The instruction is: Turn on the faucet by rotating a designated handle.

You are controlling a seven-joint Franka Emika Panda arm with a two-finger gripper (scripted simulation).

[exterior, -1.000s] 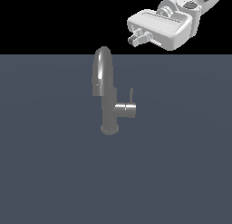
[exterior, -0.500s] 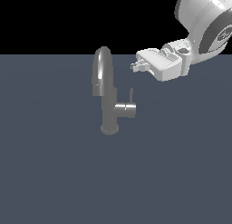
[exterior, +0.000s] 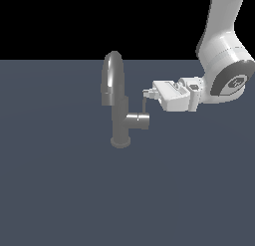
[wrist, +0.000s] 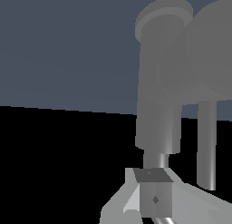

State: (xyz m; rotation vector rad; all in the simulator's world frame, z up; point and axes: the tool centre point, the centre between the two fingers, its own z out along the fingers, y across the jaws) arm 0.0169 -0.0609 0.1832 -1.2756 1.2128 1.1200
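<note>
In the exterior view, the grey metallic faucet with its tall arched gooseneck spout (exterior: 115,98) stood upright on the flat slate-blue tabletop (exterior: 60,190), its round base planted there. A short stub jutted from its body toward the gripper, and from the stub's end the thin, short grey lever handle (exterior: 144,104) rose straight up. The white gripper (exterior: 148,94) lay roughly level, pointing at the faucet, with its small dark fingertips right at the top end of the handle — whether they touched it or merely sat beside it could not be told. The faucet's spout stood just beyond the fingertips; the white robot arm (exterior: 224,56) reached down behind the gripper from the exterior view's upper right.

In the wrist view, the faucet (wrist: 161,96) filled the right half of the frame close ahead of the gripper (wrist: 154,196). One blocky grey fingertip (wrist: 154,193) sat to the left of a thin grey rod — whether the gripper's jaws were apart or clamped could not be told.
</note>
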